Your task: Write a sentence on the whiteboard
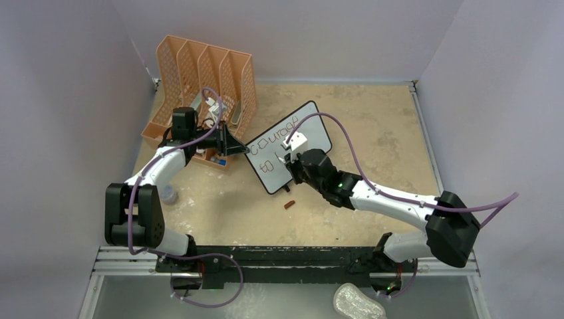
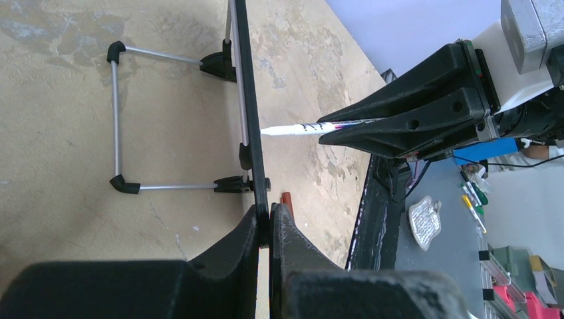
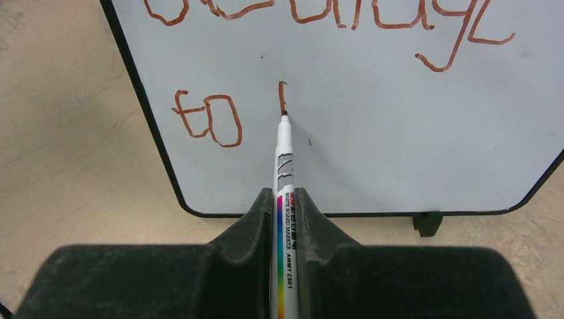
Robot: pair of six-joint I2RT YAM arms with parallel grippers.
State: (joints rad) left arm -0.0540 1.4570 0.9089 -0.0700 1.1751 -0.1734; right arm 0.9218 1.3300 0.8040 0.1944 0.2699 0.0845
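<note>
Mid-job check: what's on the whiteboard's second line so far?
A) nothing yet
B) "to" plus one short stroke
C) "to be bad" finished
B: on the whiteboard, "to" is followed by only one short stroke, the marker tip at its lower end.

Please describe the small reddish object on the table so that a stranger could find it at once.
Find the whiteboard standing in the middle of the table. Just in front of its lower edge, toward the arm bases, lies the small reddish object. It alone lies loose there; the white marker is held by the right gripper.
</note>
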